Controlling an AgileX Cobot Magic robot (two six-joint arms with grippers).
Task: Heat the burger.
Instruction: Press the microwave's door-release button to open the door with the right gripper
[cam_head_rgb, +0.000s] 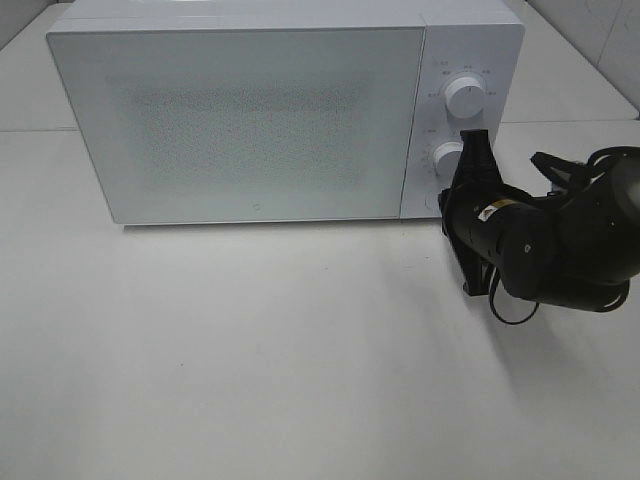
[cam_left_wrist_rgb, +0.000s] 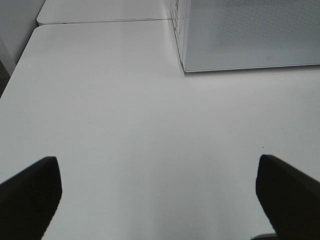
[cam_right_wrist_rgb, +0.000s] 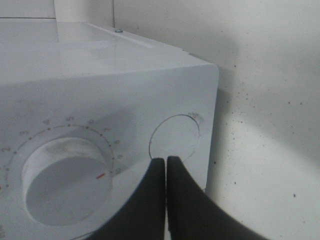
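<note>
Right gripper (cam_right_wrist_rgb: 166, 161) is pinched together, tips right at the round white push-button (cam_right_wrist_rgb: 175, 137) on the boxy white microwave (cam_head_rgb: 240, 110), white dial (cam_right_wrist_rgb: 67, 175) just beside them. Left gripper (cam_left_wrist_rgb: 160, 192) is spread wide above the white counter (cam_left_wrist_rgb: 125, 125). Can't see the burger anywhere; the microwave door's shut.

1 microwave (cam_head_rgb: 240, 110) (2 knobs (cam_head_rgb: 466, 96), 1 btn (cam_right_wrist_rgb: 175, 137))

My right arm (cam_head_rgb: 560, 250) sits at three o'clock in the high view, with the wrist bent. The right gripper (cam_head_rgb: 472, 142) points toward ten o'clock. On its wrist camera the right gripper (cam_right_wrist_rgb: 166, 161) shows both dark fingers (cam_right_wrist_rgb: 145, 200) pressed flat against each other. My left gripper (cam_left_wrist_rgb: 157, 165) is spread wide and holds nothing, angled downward.
</note>
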